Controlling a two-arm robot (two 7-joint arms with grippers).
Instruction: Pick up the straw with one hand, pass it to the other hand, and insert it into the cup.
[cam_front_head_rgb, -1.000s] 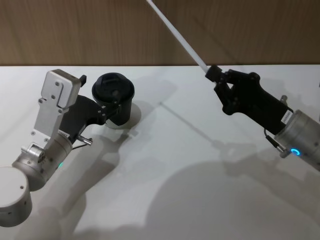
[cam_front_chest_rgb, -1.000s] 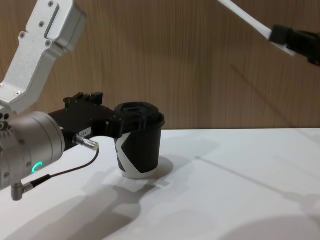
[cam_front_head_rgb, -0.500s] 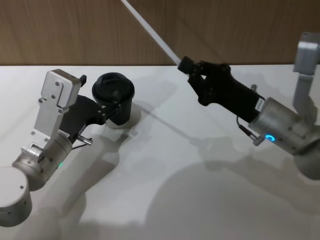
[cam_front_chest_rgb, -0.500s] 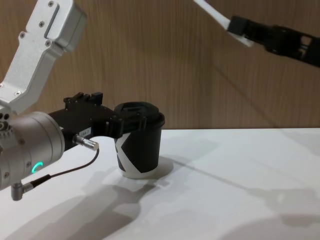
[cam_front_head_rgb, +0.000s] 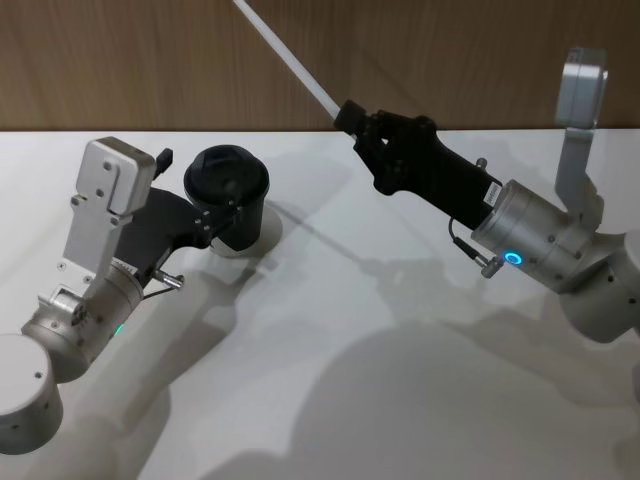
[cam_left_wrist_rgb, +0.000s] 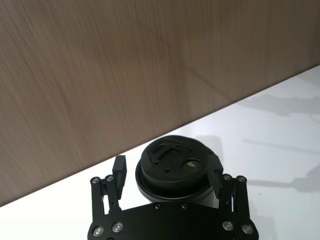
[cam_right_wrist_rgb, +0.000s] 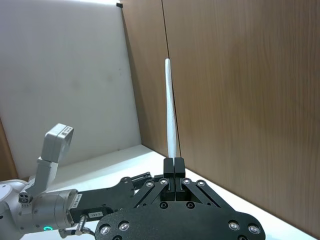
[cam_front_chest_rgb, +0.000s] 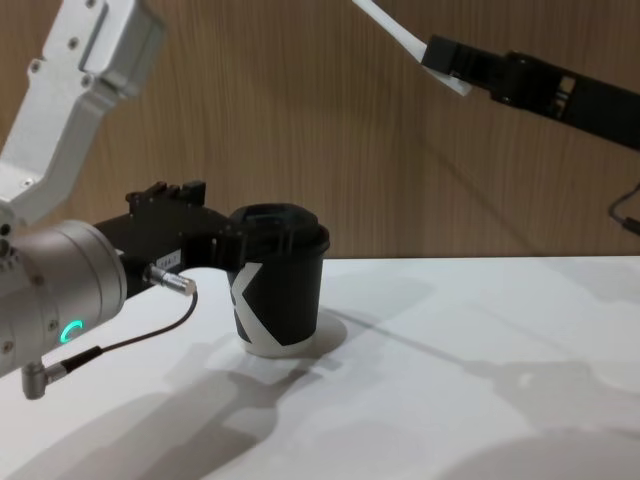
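Observation:
The black lidded cup (cam_front_head_rgb: 227, 185) stands on the white table (cam_front_head_rgb: 330, 330) at the far left. My left gripper (cam_front_head_rgb: 200, 190) is open, one finger on each side of the cup just under the lid. In the left wrist view a narrow gap shows between one finger (cam_left_wrist_rgb: 119, 169) and the cup (cam_left_wrist_rgb: 175, 167). My right gripper (cam_front_head_rgb: 350, 115) hangs high above the table, right of the cup, shut on the lower end of the long white straw (cam_front_head_rgb: 285, 55). The straw slants up and away to the left, and its free end (cam_right_wrist_rgb: 168, 65) shows in the right wrist view.
A brown wood-grain wall (cam_front_head_rgb: 480, 60) runs along the table's far edge. A thin dark cable (cam_front_chest_rgb: 130, 340) loops from my left wrist. The right arm's silver elbow (cam_front_head_rgb: 580, 90) rises at the far right. Bare white tabletop lies between the two arms.
My right gripper has carried the straw leftward, closer to the cup, and the arm has stretched farther into view. The left gripper and cup have not moved.

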